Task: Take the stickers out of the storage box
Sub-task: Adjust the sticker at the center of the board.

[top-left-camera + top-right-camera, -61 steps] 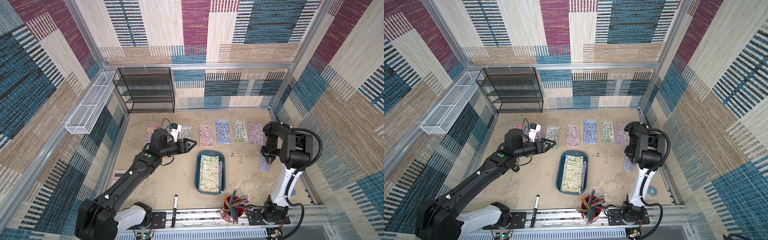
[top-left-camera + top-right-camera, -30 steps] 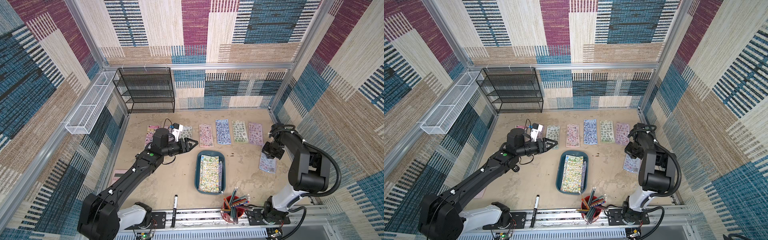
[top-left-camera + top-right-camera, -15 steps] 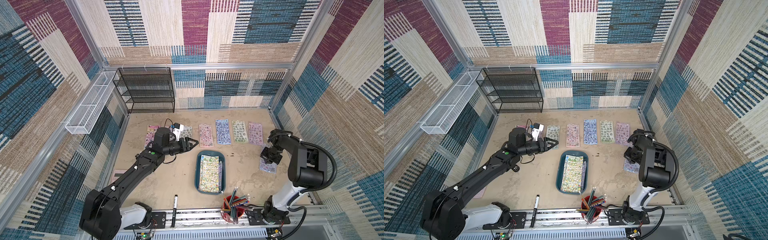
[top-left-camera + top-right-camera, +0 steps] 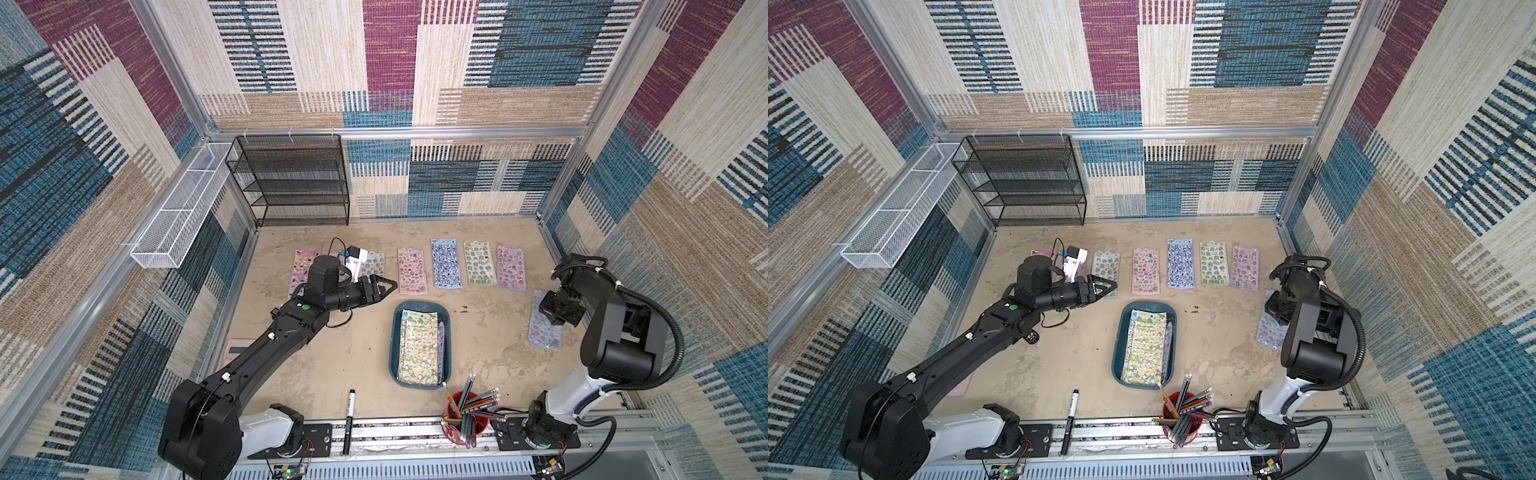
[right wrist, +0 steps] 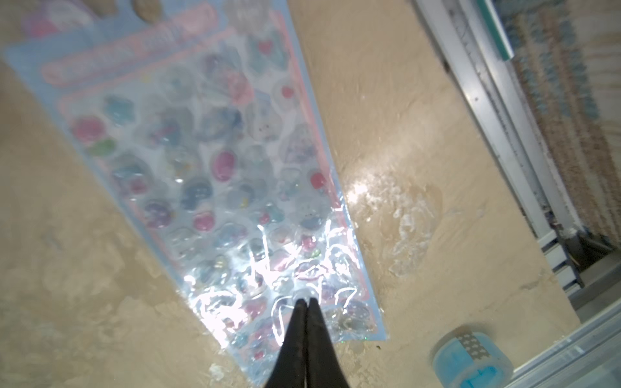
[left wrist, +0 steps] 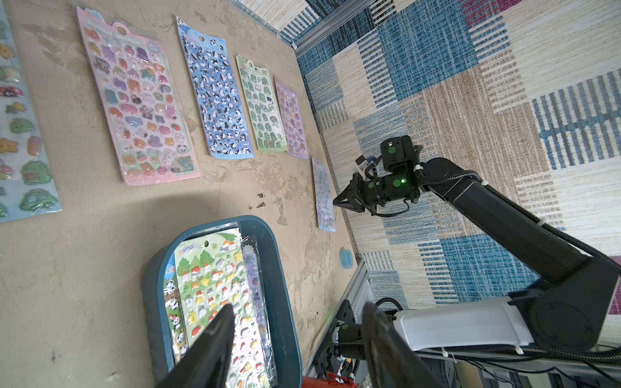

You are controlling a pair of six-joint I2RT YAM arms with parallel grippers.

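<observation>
The storage box (image 4: 394,345) (image 4: 1116,345) is a teal tub in the middle of the table. Stickers (image 4: 419,347) (image 6: 215,278) lie inside it, a green cartoon sheet on top. More sticker sheets lie in a row behind it: pink (image 4: 411,271), blue (image 4: 446,263), green (image 4: 479,263) and lilac (image 4: 511,267). A pale blue sheet (image 4: 544,328) (image 5: 208,161) lies on the table at the right. My right gripper (image 5: 304,300) (image 4: 555,316) is shut on that sheet's end. My left gripper (image 4: 384,287) (image 6: 297,307) hangs open, empty, behind and left of the box.
A black mesh rack (image 4: 291,183) stands at the back left, and a white wire basket (image 4: 183,208) hangs on the left wall. A red cup of pencils (image 4: 465,415) and a black marker (image 4: 349,419) sit at the front edge. A blue tape roll (image 5: 470,356) lies near the right rail.
The right arm has shifted its pose a little above the pale blue sheet, jaws closing on it. The left arm has barely moved.
</observation>
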